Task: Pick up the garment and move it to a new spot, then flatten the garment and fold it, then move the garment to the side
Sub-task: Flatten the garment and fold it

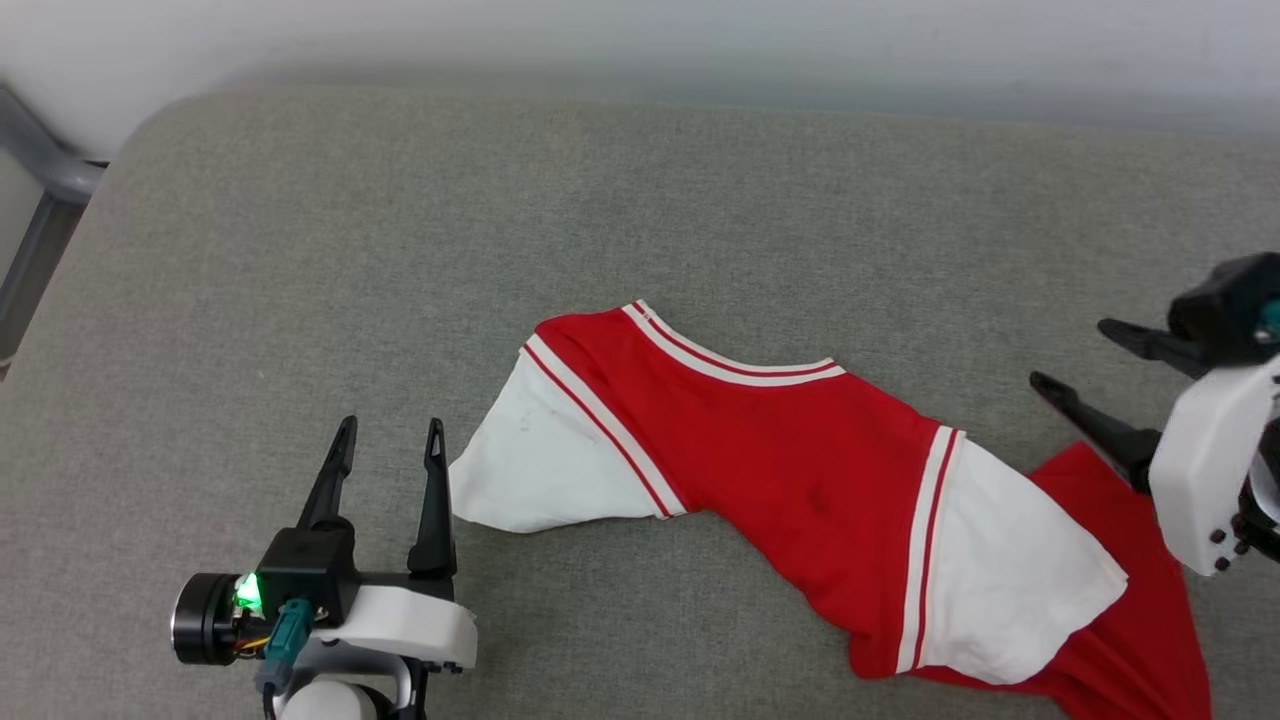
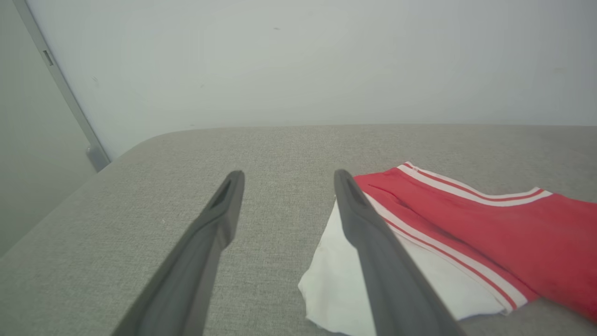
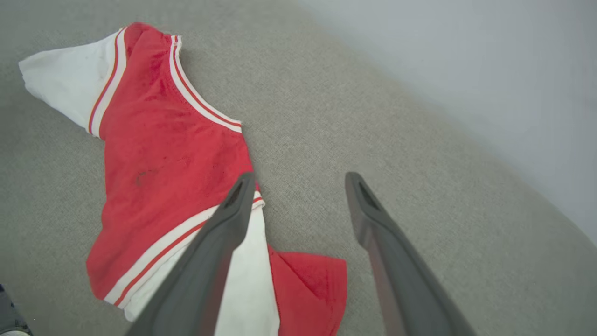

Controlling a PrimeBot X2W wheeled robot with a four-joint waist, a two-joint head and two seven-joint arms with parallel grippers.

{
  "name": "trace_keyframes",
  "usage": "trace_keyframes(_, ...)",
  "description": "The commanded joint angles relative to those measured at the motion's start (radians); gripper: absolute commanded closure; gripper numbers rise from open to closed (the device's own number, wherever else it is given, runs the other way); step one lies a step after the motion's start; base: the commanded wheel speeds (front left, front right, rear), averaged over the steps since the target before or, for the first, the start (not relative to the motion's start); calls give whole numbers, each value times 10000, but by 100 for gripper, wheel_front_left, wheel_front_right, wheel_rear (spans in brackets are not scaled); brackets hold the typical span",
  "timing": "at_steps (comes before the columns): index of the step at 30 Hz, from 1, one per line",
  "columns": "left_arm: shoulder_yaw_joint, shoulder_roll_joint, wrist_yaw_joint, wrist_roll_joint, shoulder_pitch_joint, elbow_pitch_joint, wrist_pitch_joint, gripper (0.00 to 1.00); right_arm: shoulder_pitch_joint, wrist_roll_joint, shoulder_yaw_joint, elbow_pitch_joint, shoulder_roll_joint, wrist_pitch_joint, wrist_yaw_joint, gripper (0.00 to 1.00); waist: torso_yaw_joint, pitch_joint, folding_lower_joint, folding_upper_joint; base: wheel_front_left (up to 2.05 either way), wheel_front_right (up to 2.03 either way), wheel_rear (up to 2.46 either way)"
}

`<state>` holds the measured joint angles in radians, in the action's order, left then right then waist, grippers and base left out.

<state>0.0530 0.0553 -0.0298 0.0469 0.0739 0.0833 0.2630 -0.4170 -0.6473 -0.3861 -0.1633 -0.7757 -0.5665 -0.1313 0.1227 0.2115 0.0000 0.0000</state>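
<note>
Bare indoor test space, lab-like rather than domestic. Evidence: a broad grey fabric-covered surface with a rounded corner, set against a plain white wall. A grey metal frame stands at its left. One garment lies on it.

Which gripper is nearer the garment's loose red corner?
Right. The right gripper hangs open close beside the red corner; the left gripper sits across the garment, open beside the far white sleeve.
</note>
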Motion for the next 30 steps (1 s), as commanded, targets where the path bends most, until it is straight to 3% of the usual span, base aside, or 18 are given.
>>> trace_keyframes(1, 16, -10, -1, -16, 172, -10, 26, 0, -325, -160, -289, 160, -113, -270, 10, 0, 127, 153, 0, 0, 0, 0, 0)
trace_keyframes(9, 285, -36, -29, 93, 586, -27, 26, 0, -2119, -1005, -2437, 1545, -34, -2009, 9, 0, 542, 778, 0, 0, 0, 0, 0)
trace_keyframes(10, 378, -45, -55, 159, 718, -7, 26, 0, -2593, -1029, -3129, 2143, 96, -2212, 9, 0, 675, 1025, 0, 0, 0, 0, 0)
trace_keyframes(20, 627, -51, -235, 354, 1007, 94, 26, 0, -2616, -1447, -5141, 4289, 529, -1777, 9, 0, 986, 1438, 0, 0, 0, 0, 0)
trace_keyframes(21, 626, -52, -254, 368, 995, 101, 26, 0, -2660, -1472, -5264, 4362, 525, -1563, 9, 33, 972, 1420, 0, 0, 0, 0, 0)
trace_keyframes(22, 621, -53, -268, 375, 965, 117, 26, 0, -2714, -1479, -5376, 4398, 498, -1349, 9, 87, 951, 1387, 0, 0, 0, 0, 0)
trace_keyframes(23, 592, -52, -293, 368, 912, 139, 26, 0, -2753, -1510, -5483, 4399, 455, -1152, 9, 100, 909, 1329, 0, 0, 0, 0, 0)
trace_keyframes(30, 544, -53, -240, 290, 666, 230, 26, 0, -3067, -1512, -5346, 3690, -33, 813, 12, 100, 506, 795, 0, 0, 0, 0, 0)
